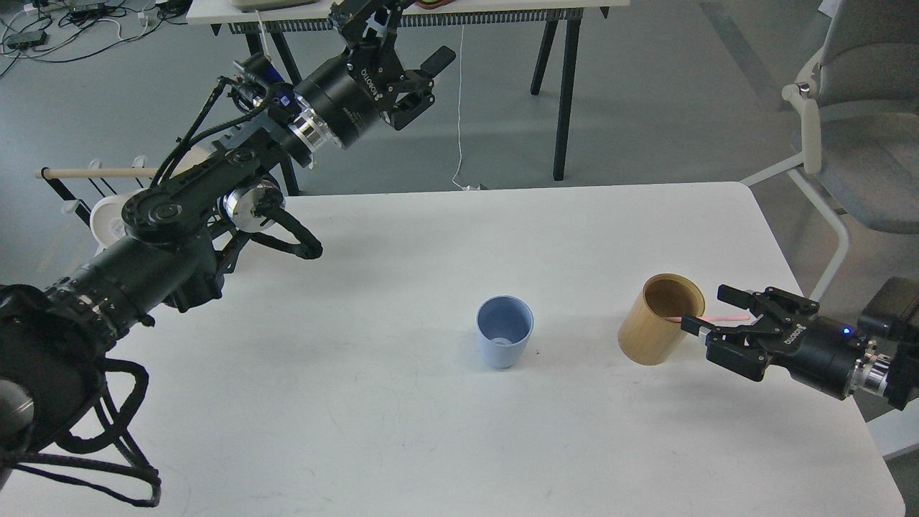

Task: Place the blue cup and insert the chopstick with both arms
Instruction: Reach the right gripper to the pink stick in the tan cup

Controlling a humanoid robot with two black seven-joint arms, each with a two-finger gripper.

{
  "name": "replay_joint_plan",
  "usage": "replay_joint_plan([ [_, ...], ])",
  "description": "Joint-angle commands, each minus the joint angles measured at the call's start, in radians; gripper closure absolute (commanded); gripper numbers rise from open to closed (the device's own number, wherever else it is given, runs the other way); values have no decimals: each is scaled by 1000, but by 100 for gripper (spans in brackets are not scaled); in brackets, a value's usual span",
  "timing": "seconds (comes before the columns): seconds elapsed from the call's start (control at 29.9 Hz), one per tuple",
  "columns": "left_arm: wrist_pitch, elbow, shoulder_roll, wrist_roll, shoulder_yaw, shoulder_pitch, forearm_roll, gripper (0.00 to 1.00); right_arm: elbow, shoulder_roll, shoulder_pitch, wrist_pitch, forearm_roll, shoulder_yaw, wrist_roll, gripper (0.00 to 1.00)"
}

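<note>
Nearest on the white table, the blue cup stands upright with its mouth open, alone near the middle and touched by nothing. It looks like thin smooth plastic, so I judge it light, stiff enough for a gentle squeeze, but slippery and easy to tip; the widest part just under the rim is probably the surest place to pinch it. To its right, well apart from it, stands a tan wooden cylinder, also open at the top. The pink chopstick rests with one end across that cylinder's rim and its other end running between the fingers of the right gripper. It looks thin, light and rigid, likely to pivot if held at one tip, so a hold nearer its middle would steady it. The right arm comes in low from the right edge, wrist roughly level, fingers pointing left at the cylinder; they stand apart around the stick and are not visibly pinching it. Farthest off, the left gripper is raised high beyond the table's back edge, fingers spread and holding nothing.
</note>
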Motion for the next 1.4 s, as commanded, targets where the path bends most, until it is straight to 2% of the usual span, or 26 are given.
replay_joint_plan([
  [0.0,0,0,0,0,0,8,0,6,5,-3,9,0,1,0,0,27],
  [0.43,0,1,-2,0,5,17,0,6,42,-57,-20,0,-42,-5,0,32],
  [0.73,0,14,-2,0,6,28,3,6,47,-66,-22,0,-42,-3,0,46],
  [0.9,0,18,-2,0,5,33,0,6,47,-69,-22,0,-42,-5,0,49],
  [1.17,0,18,-2,0,3,31,0,6,47,-73,-22,0,-44,-5,0,61],
  [1.37,0,26,-3,0,5,33,0,6,47,-77,-22,0,-44,-3,0,66],
])
